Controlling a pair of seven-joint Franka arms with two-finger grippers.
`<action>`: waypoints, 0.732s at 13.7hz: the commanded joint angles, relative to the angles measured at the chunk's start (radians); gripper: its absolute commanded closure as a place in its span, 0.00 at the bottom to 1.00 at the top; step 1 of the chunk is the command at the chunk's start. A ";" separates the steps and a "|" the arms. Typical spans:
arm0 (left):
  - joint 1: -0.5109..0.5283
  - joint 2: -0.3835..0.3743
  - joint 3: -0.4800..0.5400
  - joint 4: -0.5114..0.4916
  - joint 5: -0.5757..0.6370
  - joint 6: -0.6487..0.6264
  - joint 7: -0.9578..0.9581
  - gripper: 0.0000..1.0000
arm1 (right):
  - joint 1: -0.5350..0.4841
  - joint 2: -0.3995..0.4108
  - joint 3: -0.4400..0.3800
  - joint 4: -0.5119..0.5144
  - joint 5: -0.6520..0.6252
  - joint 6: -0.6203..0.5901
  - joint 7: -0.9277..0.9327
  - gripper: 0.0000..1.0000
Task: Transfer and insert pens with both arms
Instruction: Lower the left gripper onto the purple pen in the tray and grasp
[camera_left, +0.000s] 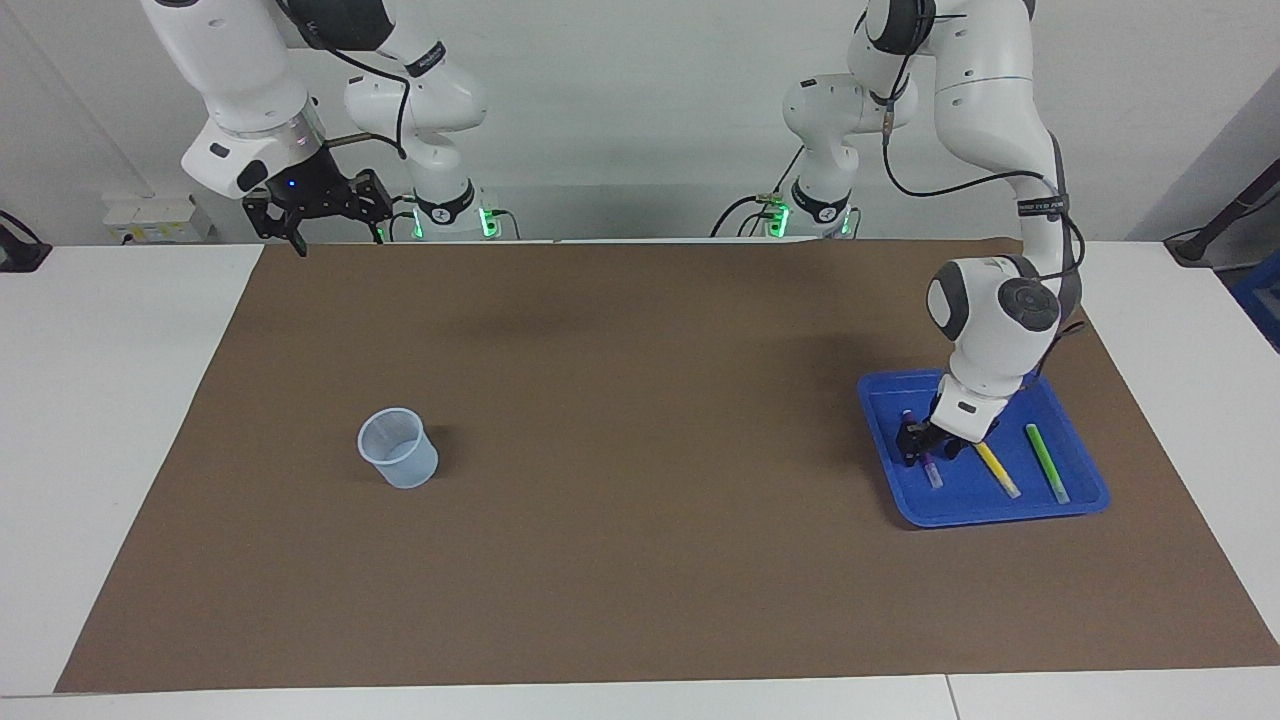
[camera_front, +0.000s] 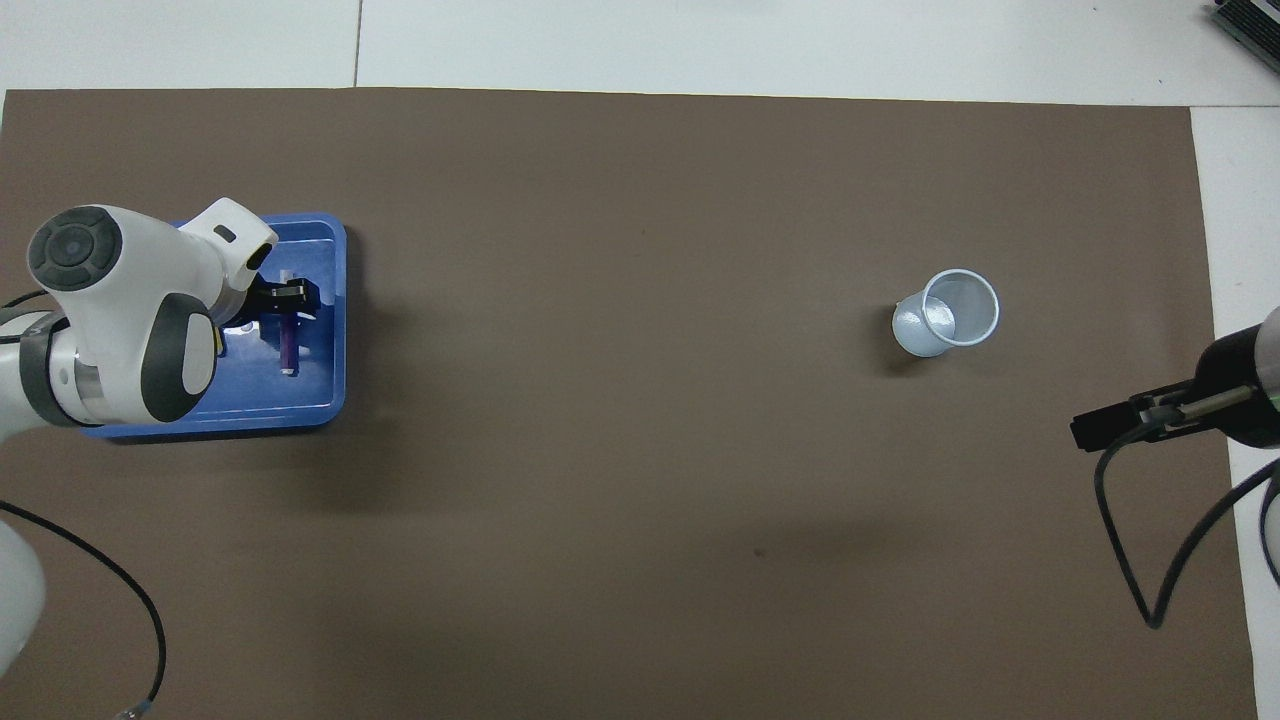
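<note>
Three pens lie side by side in a blue tray at the left arm's end of the table: a purple pen, a yellow pen and a green pen. My left gripper is down in the tray, right on the purple pen, near the end farther from the robots. The pen still lies flat. In the overhead view the left arm hides the green pen and most of the yellow pen. My right gripper waits open in the air over the table's edge by its own base.
A pale translucent cup stands upright on the brown mat toward the right arm's end of the table, also seen from above as the cup. A black cable loops over the mat's edge near the right arm.
</note>
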 joint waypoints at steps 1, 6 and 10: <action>-0.018 0.006 0.007 -0.003 0.017 0.023 -0.008 0.43 | -0.004 -0.023 0.004 -0.022 0.004 -0.007 -0.033 0.00; -0.020 0.007 0.007 -0.004 0.017 0.021 -0.009 0.71 | -0.006 -0.023 0.004 -0.019 0.004 0.002 -0.047 0.00; -0.018 0.004 0.007 -0.003 0.017 0.001 -0.009 1.00 | -0.006 -0.022 0.002 -0.021 -0.014 0.022 -0.088 0.00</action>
